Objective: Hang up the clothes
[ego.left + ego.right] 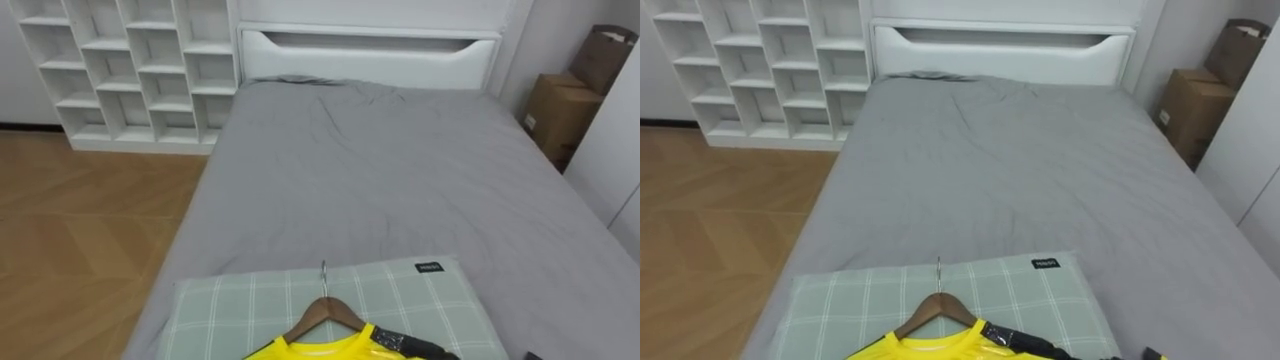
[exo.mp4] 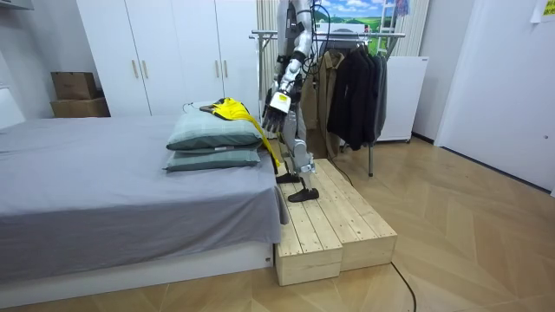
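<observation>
- Yellow shirt on a brown wooden hanger lies on a green checked pillow, just beside the left hand.
- That hand is open.
- Small black pillow label: its print is unreadable.

From the head, close: look down the bed, pillow at 6 o'clock, headboard at 12. From the room, far off: faces the bed's side. Shared: bed and pillow.

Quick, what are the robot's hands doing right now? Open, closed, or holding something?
Left hand: beside the yellow shirt; open.
Right hand: cannot be told.
</observation>
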